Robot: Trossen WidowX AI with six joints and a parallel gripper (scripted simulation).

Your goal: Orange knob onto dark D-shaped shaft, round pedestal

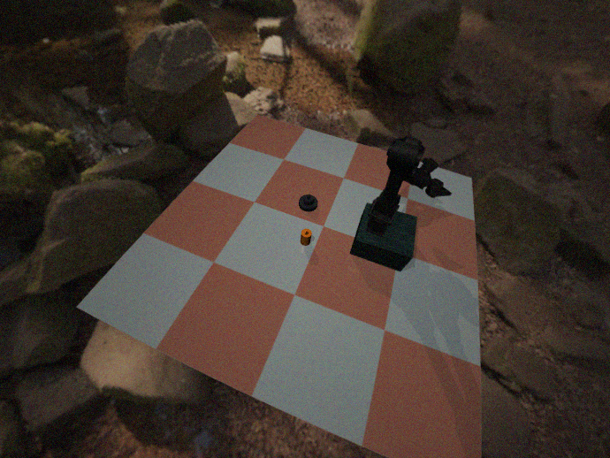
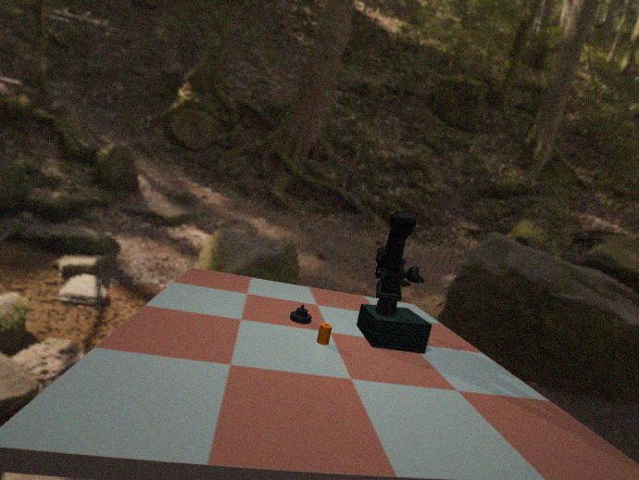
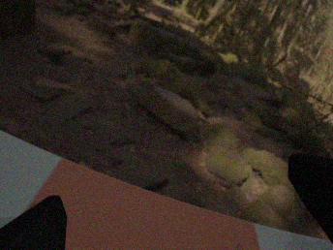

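Note:
The orange knob [image 1: 305, 237] [image 2: 324, 334] stands upright on a pale square of the checkered table, with a small dark mark on its top. The round dark pedestal [image 1: 308, 206] [image 2: 300, 319] stands apart from it on a reddish square, its short shaft [image 2: 302, 308] pointing up with nothing on it. The shaft's flat side cannot be made out. My gripper [image 1: 447, 192] [image 2: 421, 279] [image 3: 181, 189] is open and empty, in the air on the far side of the arm's base from the knob and pedestal. The wrist view shows neither of them.
The arm's dark green base block [image 1: 384, 239] [image 2: 394, 330] stands to the right of the knob and pedestal in the top and exterior views. The checkered table [image 1: 339, 305] [image 2: 289, 418] has its edge below my gripper in the wrist view. Rocks and woodland surround it.

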